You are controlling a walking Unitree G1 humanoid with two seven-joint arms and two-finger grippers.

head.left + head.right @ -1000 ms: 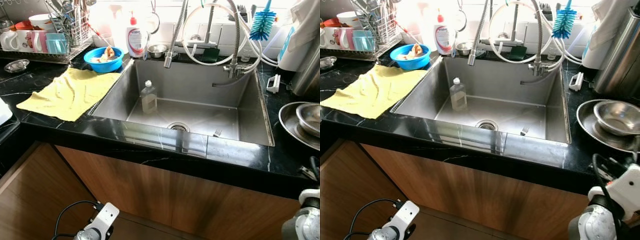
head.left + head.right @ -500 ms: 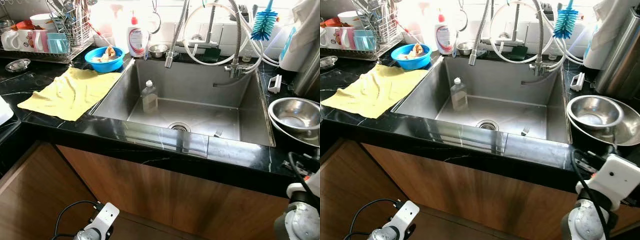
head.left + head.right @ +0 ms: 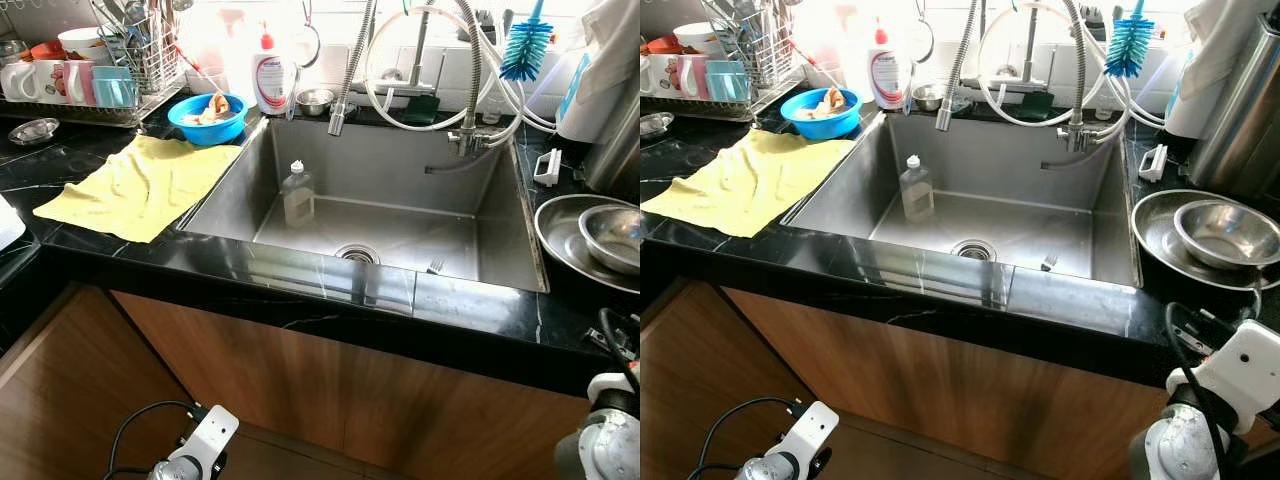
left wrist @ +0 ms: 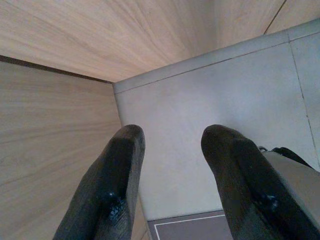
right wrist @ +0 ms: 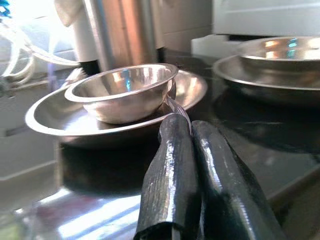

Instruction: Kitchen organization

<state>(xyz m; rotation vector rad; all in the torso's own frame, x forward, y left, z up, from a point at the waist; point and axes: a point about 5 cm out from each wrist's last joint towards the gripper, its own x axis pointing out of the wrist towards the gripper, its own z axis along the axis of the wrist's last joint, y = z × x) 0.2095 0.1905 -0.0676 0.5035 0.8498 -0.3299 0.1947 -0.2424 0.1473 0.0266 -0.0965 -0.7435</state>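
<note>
A wide steel plate (image 3: 1156, 243) lies on the black counter right of the sink, with a small steel bowl (image 3: 1226, 232) resting in it. In the right wrist view my right gripper (image 5: 182, 122) is shut with its tips pinching a fork at the near rim of that plate (image 5: 45, 112), just in front of the bowl (image 5: 120, 95). My right arm (image 3: 1200, 420) comes up from below the counter edge. The left gripper (image 4: 170, 137) hangs open low by the wooden cabinet, above the floor, with nothing between its fingers.
The steel sink (image 3: 500, 230) holds a clear bottle (image 3: 297, 195) and a fork (image 3: 435, 266). A yellow cloth (image 3: 140, 185), blue bowl (image 3: 207, 118) and dish rack (image 3: 110, 70) sit to the left. A tall steel urn (image 3: 1240, 110) stands behind the plate.
Half a second ago the plate and bowl were raised and shifted toward the sink; now they are back lower on the counter. The left arm has not moved.
</note>
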